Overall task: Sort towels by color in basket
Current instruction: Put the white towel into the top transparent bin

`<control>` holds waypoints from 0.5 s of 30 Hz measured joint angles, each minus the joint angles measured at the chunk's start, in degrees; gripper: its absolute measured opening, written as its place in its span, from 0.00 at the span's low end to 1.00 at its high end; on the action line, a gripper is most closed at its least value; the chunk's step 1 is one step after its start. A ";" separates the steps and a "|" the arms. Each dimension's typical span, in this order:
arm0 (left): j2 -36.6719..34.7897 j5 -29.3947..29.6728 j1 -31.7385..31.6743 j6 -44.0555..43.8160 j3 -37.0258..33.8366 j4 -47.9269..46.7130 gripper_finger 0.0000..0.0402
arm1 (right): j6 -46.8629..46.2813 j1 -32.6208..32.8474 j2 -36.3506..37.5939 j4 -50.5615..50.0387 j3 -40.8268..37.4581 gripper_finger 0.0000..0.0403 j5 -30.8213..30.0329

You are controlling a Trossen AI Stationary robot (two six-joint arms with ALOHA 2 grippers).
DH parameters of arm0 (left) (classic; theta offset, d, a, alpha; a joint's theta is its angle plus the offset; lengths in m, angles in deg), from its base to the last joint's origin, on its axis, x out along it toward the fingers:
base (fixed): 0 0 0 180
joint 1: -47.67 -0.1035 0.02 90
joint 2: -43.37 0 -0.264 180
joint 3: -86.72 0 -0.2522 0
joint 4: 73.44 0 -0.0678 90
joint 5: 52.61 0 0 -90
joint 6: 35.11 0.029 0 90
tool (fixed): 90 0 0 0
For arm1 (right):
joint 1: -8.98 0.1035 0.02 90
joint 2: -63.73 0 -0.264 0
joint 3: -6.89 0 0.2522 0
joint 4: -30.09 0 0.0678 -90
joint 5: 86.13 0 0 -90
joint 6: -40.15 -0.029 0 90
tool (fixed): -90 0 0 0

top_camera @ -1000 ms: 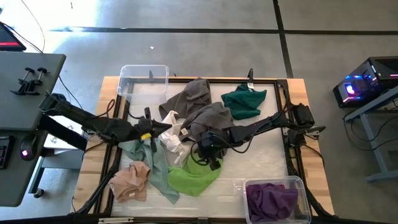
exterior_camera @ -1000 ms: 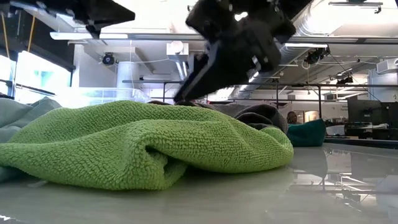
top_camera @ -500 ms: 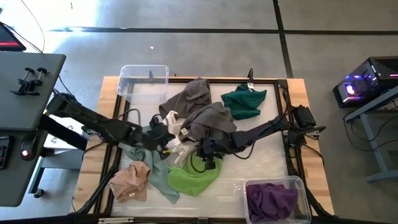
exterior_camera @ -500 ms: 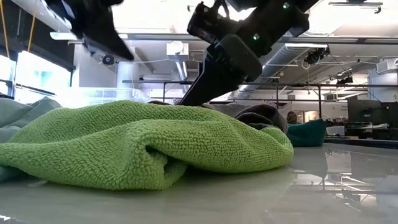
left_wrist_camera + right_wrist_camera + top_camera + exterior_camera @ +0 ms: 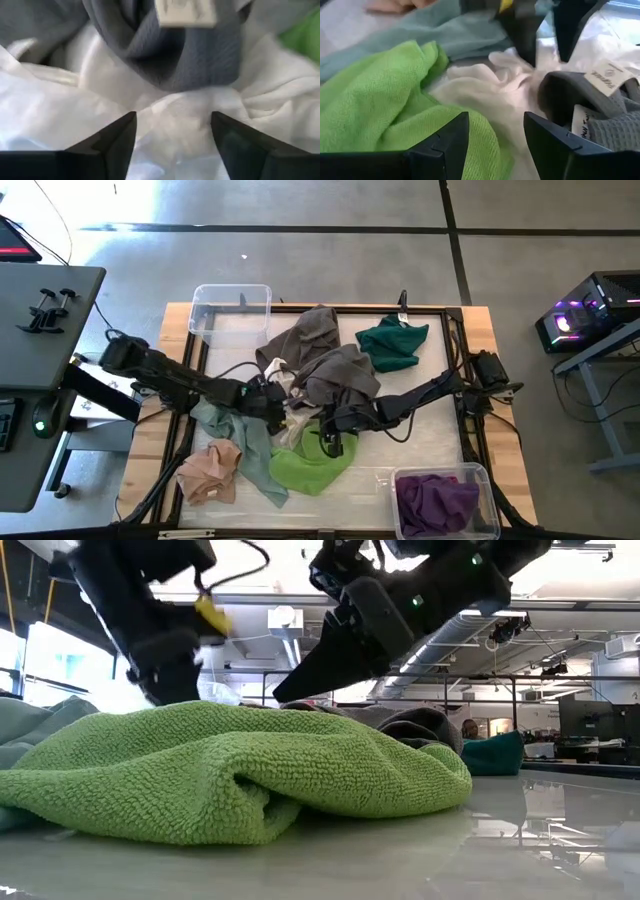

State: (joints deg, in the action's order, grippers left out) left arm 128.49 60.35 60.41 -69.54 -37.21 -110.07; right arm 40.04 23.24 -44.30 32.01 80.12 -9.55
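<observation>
At mid-table, over the heap: left gripper point(image 5: 278, 402) point(image 5: 172, 117), spread wide and holding nothing. Points down at the white towel point(image 5: 60, 100) point(image 5: 285, 420), very close above it; cannot tell whether touching. Faces a fold of grey towel point(image 5: 175, 55) point(image 5: 340, 370) just beyond, with a sewn label showing.

Just beside it: right gripper point(image 5: 335, 435) point(image 5: 496, 117), parted about halfway, also empty. Hovers over the seam between white towel and green towel point(image 5: 370, 100) point(image 5: 310, 465) point(image 5: 230, 760).

Looks soft, light and limp, judging by the crumpled folds. Would likely sag, drag and pull neighbours along, since white lies partly under grey. Best pinched at a raised ridge or free corner, clear of grey, then lifted high before moving.

Reaches in low from the left edge, left arm stretched nearly flat, wrist tipped down. Comes in from the right edge likewise, right arm long and low, gripper slanting down toward the heap in the low view point(image 5: 300, 690).

Around the heap: second grey towel point(image 5: 310, 330) behind, teal towel point(image 5: 392, 342) apart at the far right, mint towel point(image 5: 250, 450) and peach towel point(image 5: 210, 470) near the front left. Purple towel point(image 5: 435, 500) already in the front-right bin point(image 5: 440, 470). Far-left bin point(image 5: 230, 288) holds nothing visible. No magenta towel visible.
</observation>
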 joint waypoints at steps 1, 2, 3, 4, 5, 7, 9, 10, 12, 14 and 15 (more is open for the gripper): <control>1.21 -0.03 0.02 0.00 0.00 0.20 0.64 | -0.61 0.00 0.00 1.40 -0.71 0.46 -0.03; 2.37 -0.11 0.02 0.06 0.00 0.18 0.64 | -1.20 0.03 0.00 2.76 -1.41 0.46 -0.02; 3.40 -0.26 0.02 0.45 0.00 0.13 0.64 | -1.44 0.04 0.00 4.20 -2.18 0.46 -0.07; 4.40 -0.26 0.02 0.78 0.00 0.20 0.64 | -1.54 0.04 0.00 5.68 -2.92 0.46 -0.15; 5.35 -0.26 0.02 1.13 0.02 0.12 0.63 | -1.56 0.04 0.00 7.02 -3.53 0.46 -0.32; 6.98 -0.16 0.02 1.50 0.22 0.11 0.58 | -1.61 0.04 0.00 9.26 -4.22 0.46 -1.09; 8.36 0.18 0.09 1.58 0.34 0.03 0.50 | -1.61 0.04 0.00 9.84 -4.25 0.46 -2.50; 8.96 0.06 0.12 2.00 0.33 -0.12 0.45 | -1.61 0.04 0.00 10.02 -4.26 0.46 -3.23; 9.62 -0.11 0.10 2.83 0.42 -0.17 0.34 | -2.08 0.04 0.00 10.43 -4.25 0.46 -4.63; 9.54 -0.52 0.10 3.01 0.42 -0.89 0.20 | -3.14 0.04 0.00 10.47 -4.25 0.46 -5.81; 9.15 -0.70 0.08 3.13 0.34 -1.29 0.13 | -3.76 0.04 0.00 10.48 -4.25 0.46 -6.24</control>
State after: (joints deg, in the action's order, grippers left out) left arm 137.63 59.65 60.49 -66.42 -36.88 -111.37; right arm 36.29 23.28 -44.30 42.49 75.87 -15.78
